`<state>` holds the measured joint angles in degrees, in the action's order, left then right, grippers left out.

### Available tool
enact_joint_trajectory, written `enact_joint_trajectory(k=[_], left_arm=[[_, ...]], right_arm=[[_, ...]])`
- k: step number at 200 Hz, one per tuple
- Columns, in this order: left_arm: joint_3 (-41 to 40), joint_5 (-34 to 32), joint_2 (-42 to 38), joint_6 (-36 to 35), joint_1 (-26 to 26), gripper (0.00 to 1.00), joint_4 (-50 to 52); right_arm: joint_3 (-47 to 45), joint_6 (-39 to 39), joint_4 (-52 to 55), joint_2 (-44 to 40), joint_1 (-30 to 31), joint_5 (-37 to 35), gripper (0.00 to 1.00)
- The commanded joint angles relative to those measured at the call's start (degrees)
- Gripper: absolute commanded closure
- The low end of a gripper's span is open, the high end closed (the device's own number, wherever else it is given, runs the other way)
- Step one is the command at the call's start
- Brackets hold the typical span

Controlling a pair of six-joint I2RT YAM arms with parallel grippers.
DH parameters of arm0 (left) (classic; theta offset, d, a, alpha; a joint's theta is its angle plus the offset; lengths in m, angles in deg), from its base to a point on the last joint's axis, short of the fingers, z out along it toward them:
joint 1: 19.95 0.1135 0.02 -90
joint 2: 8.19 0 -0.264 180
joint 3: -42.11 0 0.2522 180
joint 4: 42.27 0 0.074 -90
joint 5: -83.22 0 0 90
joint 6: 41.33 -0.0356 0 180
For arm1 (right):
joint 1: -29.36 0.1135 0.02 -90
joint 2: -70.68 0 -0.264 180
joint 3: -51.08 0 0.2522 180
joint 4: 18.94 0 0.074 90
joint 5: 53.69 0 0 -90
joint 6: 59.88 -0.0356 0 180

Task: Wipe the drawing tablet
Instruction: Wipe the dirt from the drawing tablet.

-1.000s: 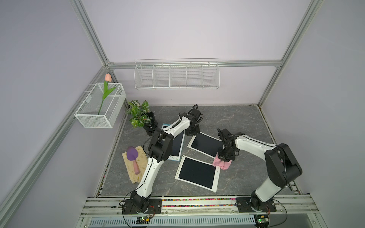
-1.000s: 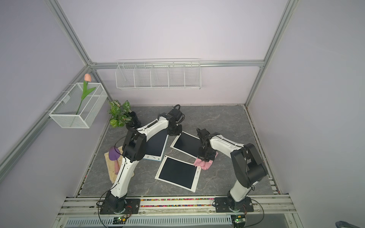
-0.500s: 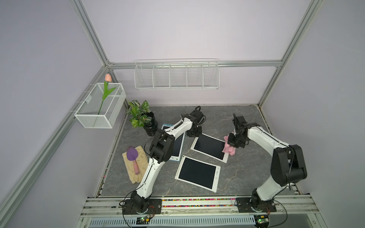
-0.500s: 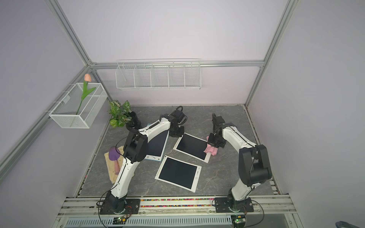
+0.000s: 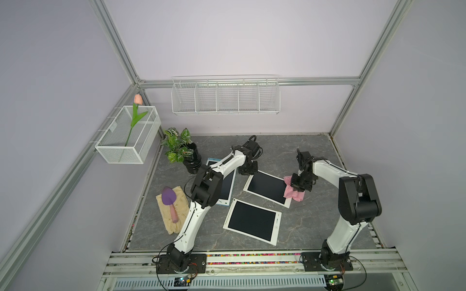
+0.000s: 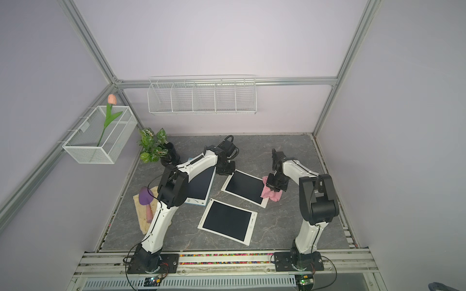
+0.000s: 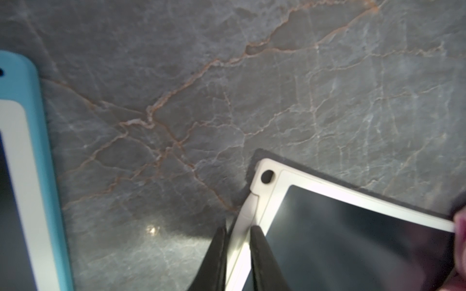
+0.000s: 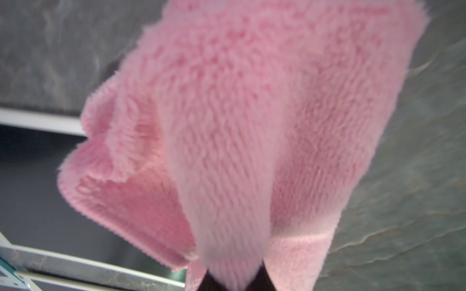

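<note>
On the table [image 5: 277,151], the drawing tablet [image 5: 267,187] lies lengthwise left to right.

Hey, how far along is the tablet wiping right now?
Done: the right gripper is shut on the fluffy pink cloth, and the left gripper pinches the frame edge of the middle white-framed drawing tablet. In hand: the cloth sits at that tablet's edge by the right arm, overlapping its frame. Left: nearly all the dark screen lies uncovered, so the sweep across it seems yet to come.
</note>
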<state>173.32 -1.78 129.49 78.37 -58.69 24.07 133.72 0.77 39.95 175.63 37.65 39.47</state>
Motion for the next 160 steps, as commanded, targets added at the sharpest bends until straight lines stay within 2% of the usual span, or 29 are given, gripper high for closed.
enact_joint_trajectory(k=[1, 29, 37, 53, 73, 122, 139, 160], left_arm=[[-2.0, 0.2, 1.9, -0.4, -0.5, 0.80, 3.7], [-2.1, 0.5, 1.9, -0.2, -0.5, 0.80, 3.4], [-2.1, 0.6, 1.9, -0.1, -0.5, 0.80, 3.4], [-2.2, 0.8, 1.9, -0.1, -0.6, 0.80, 3.2], [-2.4, 0.9, 2.0, 0.0, -0.7, 0.80, 3.3], [-2.5, 0.7, 2.0, -0.1, -0.7, 0.80, 3.3], [-2.6, 0.9, 1.9, 0.1, -0.7, 0.80, 3.1], [-2.7, 1.1, 2.0, 0.3, -0.7, 0.80, 2.9]], right_arm=[[1.7, 2.6, 2.0, 1.6, -1.1, -2.1, 0.93], [1.2, 2.0, 1.8, -0.3, 3.1, -2.9, 0.93], [1.4, 1.5, 1.8, -0.8, 6.6, -3.5, 0.93], [2.2, 0.0, 2.0, -0.7, 9.3, -4.1, 0.93], [2.3, -1.2, 2.2, 1.1, 8.3, -4.0, 0.93], [1.1, 3.1, 3.9, 0.9, -0.4, -6.0, 0.93], [0.9, 3.9, 4.0, 0.0, 0.9, -6.3, 0.93], [2.3, 2.9, 4.5, 0.1, 6.7, -6.7, 0.93]])
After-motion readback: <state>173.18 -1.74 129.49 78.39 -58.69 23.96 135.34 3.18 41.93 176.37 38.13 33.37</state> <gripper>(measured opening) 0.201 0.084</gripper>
